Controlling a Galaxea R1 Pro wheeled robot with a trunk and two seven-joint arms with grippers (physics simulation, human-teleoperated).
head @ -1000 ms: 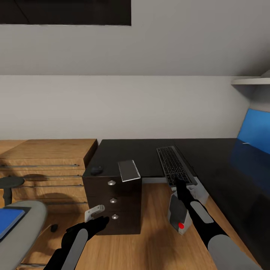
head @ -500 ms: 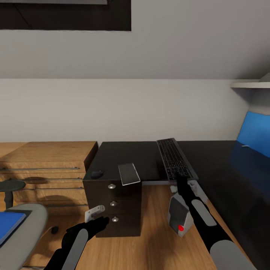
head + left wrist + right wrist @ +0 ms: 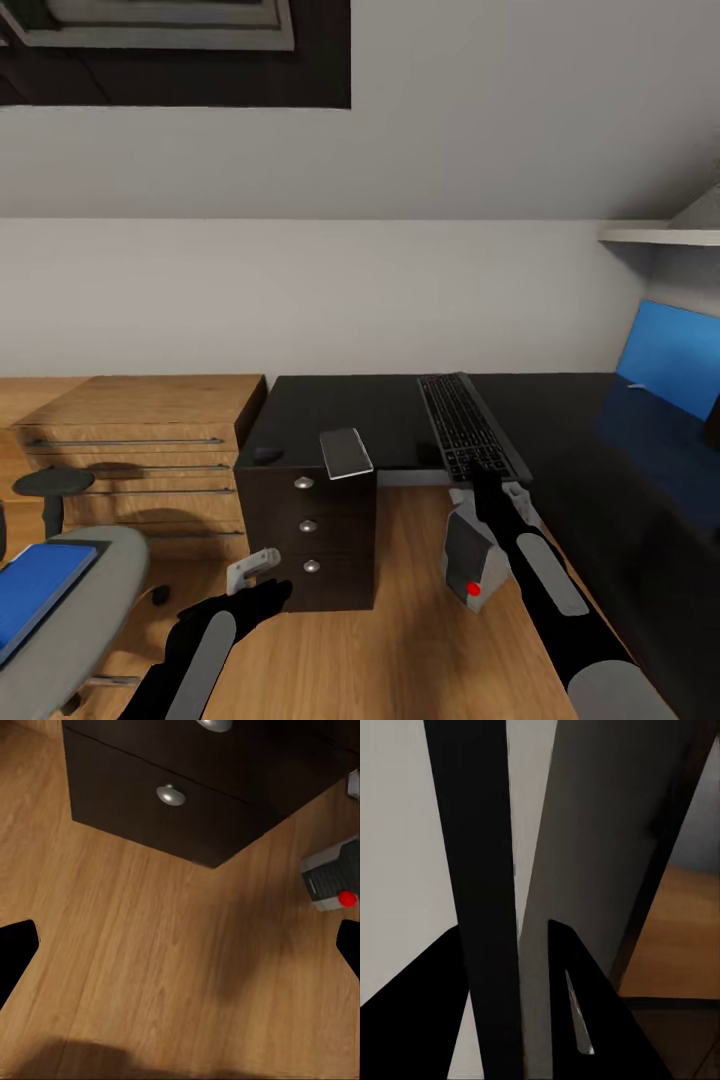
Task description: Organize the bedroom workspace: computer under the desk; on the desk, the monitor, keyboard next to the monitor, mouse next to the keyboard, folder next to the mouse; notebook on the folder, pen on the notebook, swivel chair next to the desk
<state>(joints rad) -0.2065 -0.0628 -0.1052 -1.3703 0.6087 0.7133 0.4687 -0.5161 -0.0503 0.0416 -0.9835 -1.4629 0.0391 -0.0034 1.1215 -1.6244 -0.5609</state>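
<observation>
The keyboard [image 3: 468, 424] is in the air above the black worktop [image 3: 400, 410] with its long axis running away from the robot, and its near short end is held edge-on between the right gripper [image 3: 487, 487] jaws, which the right wrist view shows closed on that thin dark slab. The right arm is thus the one to move it; the left gripper [image 3: 270, 592] hangs low over the floor [image 3: 150, 967] before the drawer unit [image 3: 310, 530], jaws spread and holding nothing. Next, I judge, the keyboard must move over the worktop toward the monitor (not in sight here). The computer [image 3: 470, 560] stands on the floor just beside the right forearm, the notebook [image 3: 345, 452] overhangs the worktop's front edge, the mouse [image 3: 266, 455] sits at its left corner, and the folder [image 3: 40, 592] lies on the chair [image 3: 90, 600]. Against the picture half a second ago, the keyboard sits slightly straighter, and the whole view has shifted, so the camera moved.
</observation>
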